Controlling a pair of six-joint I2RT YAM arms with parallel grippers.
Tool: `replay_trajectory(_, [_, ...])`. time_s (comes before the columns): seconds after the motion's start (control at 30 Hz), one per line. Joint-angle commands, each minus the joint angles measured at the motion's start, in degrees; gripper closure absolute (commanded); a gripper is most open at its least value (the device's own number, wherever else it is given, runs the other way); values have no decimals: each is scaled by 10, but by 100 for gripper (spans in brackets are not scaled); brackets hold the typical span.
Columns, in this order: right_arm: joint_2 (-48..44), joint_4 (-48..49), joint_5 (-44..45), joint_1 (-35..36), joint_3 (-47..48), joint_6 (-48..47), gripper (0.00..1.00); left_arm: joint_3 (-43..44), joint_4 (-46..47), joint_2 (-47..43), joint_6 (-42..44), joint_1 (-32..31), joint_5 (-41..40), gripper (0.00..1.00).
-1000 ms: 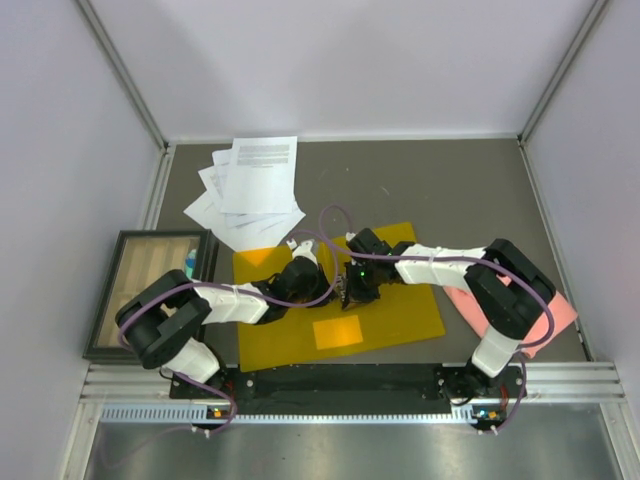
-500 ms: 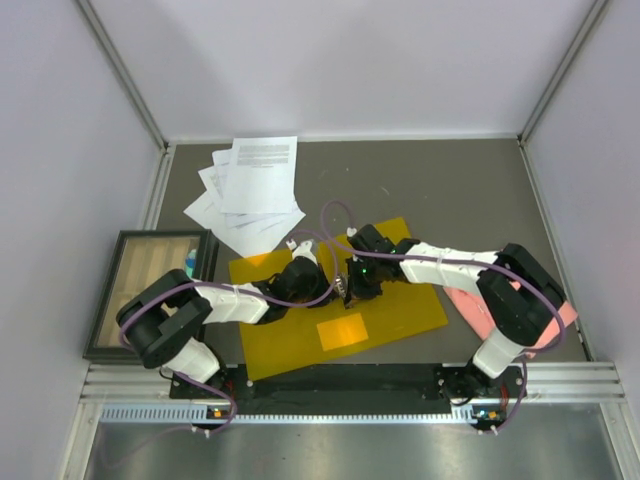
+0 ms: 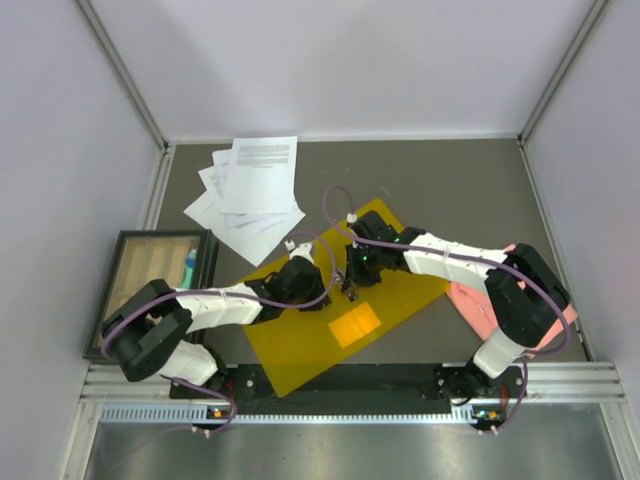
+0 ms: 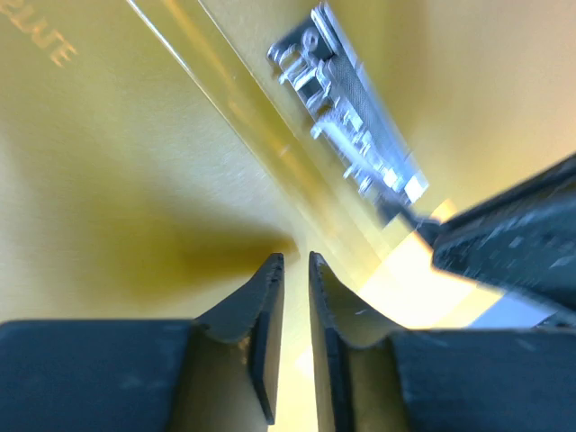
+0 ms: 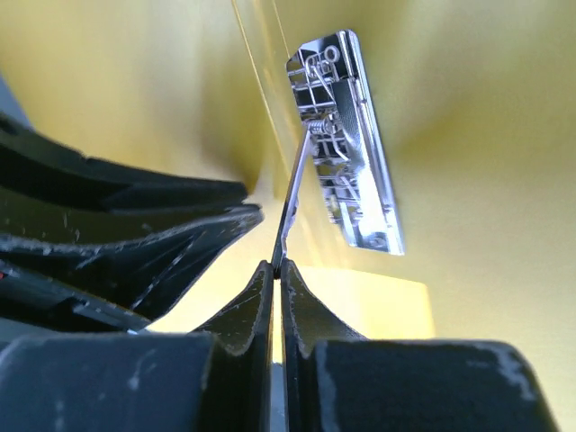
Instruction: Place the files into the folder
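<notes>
The orange-yellow folder (image 3: 296,352) lies open and skewed on the table in front of the arm bases. Its metal clip (image 5: 346,144) sits along the fold and also shows in the left wrist view (image 4: 346,121). My right gripper (image 3: 353,272) is shut on the clip's thin metal lever (image 5: 293,193), which stands raised, as the right wrist view (image 5: 276,265) shows. My left gripper (image 3: 300,283) is just left of it, its jaws almost together over the folder's inner face (image 4: 294,258), with nothing between them. The files (image 3: 250,190), several loose white printed sheets, lie fanned at the back left, apart from the folder.
A pink cloth (image 3: 540,305) lies at the right, partly under my right arm. A dark-framed tray (image 3: 150,270) stands at the left edge. Grey walls (image 3: 60,150) close in the table on three sides.
The folder has turned counterclockwise, its right end swinging toward the back and its near left corner toward the front edge. My right gripper has shifted slightly back with it.
</notes>
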Motion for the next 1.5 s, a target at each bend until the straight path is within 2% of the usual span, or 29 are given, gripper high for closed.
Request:
replay_trajectory(0.0, [-16,-11,-11,-26,20,-32,100,48,-100,-18,43,0,-20,74])
replay_trajectory(0.07, [-25,-4,-19,-27,25,-36,99,62,-118,-31,54,0,-37,72])
replay_trajectory(0.1, [-28,-3,-23,-28,27,-37,93,66,-135,-38,57,0,-41,71])
replay_trajectory(0.17, [-34,1,-39,-29,34,-44,88,78,-154,-62,67,0,-53,68])
replay_trajectory(0.2, [-42,3,-41,-29,35,-47,77,84,-176,-72,69,1,-57,65])
replay_trajectory(0.27, [-49,9,-48,-30,32,-52,62,104,-197,-96,78,1,-66,62])
replay_trajectory(0.3, [-54,16,-59,-35,29,-58,51,111,-210,-103,82,3,-70,59])
replay_trajectory(0.4, [-60,30,-78,-47,10,-70,35,142,-252,-128,90,4,-82,55])
replay_trajectory(0.67, [-60,98,-132,-56,-43,-93,10,150,-285,-208,56,5,-82,45])
replay_trajectory(0.9, [1,160,-179,-56,-20,-92,9,117,-287,-294,18,5,-86,32])
replay_trajectory(1.2, [120,144,-167,-57,126,-136,9,79,-288,-367,-19,5,-93,28])
replay_trajectory(1.47, [213,121,-170,-59,231,-160,8,57,-261,-363,-27,5,-58,27])
